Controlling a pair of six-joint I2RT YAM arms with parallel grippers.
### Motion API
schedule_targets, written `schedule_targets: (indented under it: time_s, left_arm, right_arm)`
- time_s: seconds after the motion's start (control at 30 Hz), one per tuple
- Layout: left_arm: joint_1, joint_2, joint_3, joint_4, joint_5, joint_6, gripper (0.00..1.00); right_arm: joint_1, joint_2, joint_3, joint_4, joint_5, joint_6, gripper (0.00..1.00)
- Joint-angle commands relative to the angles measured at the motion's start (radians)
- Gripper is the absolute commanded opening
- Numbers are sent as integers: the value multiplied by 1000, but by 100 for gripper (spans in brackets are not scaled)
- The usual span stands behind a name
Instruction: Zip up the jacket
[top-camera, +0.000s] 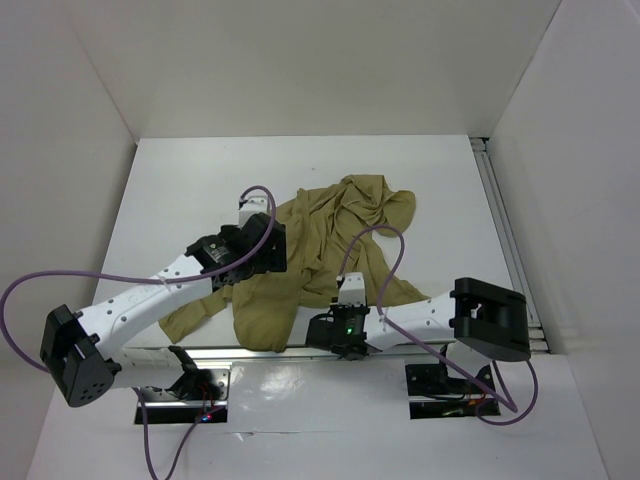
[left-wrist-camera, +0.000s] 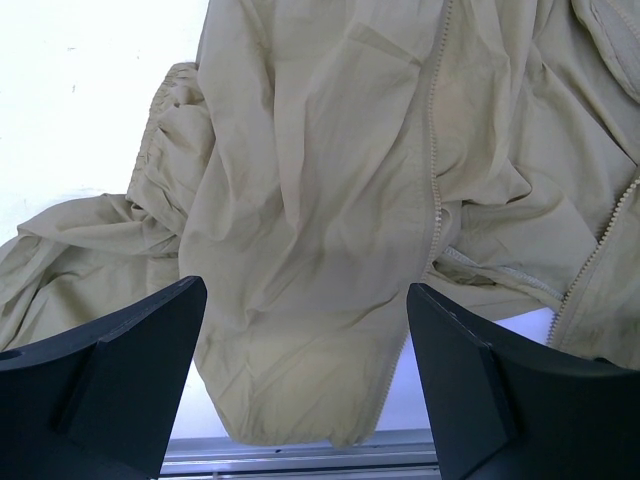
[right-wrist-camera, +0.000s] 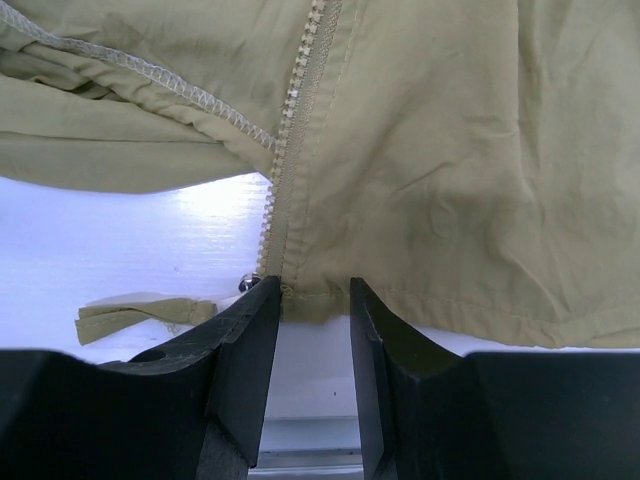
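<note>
The khaki jacket (top-camera: 330, 235) lies crumpled and unzipped in the middle of the white table. My left gripper (top-camera: 262, 255) hovers over its left part. In the left wrist view it (left-wrist-camera: 305, 330) is wide open and empty above a front panel (left-wrist-camera: 310, 200) with a row of zipper teeth (left-wrist-camera: 437, 150). My right gripper (top-camera: 349, 292) is at the jacket's near hem. In the right wrist view it (right-wrist-camera: 315, 300) is narrowly open, its fingertips (right-wrist-camera: 262, 310) on either side of the hem corner (right-wrist-camera: 320, 295) at the bottom of a zipper row (right-wrist-camera: 290, 130). A small metal piece (right-wrist-camera: 245, 283) shows beside the left fingertip.
A loose khaki tab (right-wrist-camera: 140, 315) lies on the table left of the right gripper. The table's near metal rail (left-wrist-camera: 300, 455) runs just below the right gripper. White walls enclose the table, with a rail along the right side (top-camera: 500, 220). Purple cables loop over both arms.
</note>
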Motion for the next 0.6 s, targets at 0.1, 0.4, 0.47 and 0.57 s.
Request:
schedule_targets:
  time_s: [0.1, 0.4, 0.47, 0.57]
  left_arm:
    - [-6, 3, 11, -5, -19, -14, 95]
    - [-6, 3, 29, -5, -19, -14, 95]
    - [-6, 3, 30, -5, -19, -5, 95]
    - [-6, 3, 30, -5, -19, -4, 95]
  right_arm:
    - [-18, 16, 0, 45, -23, 10, 42]
    - [-27, 67, 18, 26, -83, 32, 28]
    - [-27, 78, 18, 17, -83, 32, 5]
    - [-27, 78, 8, 31, -92, 44, 0]
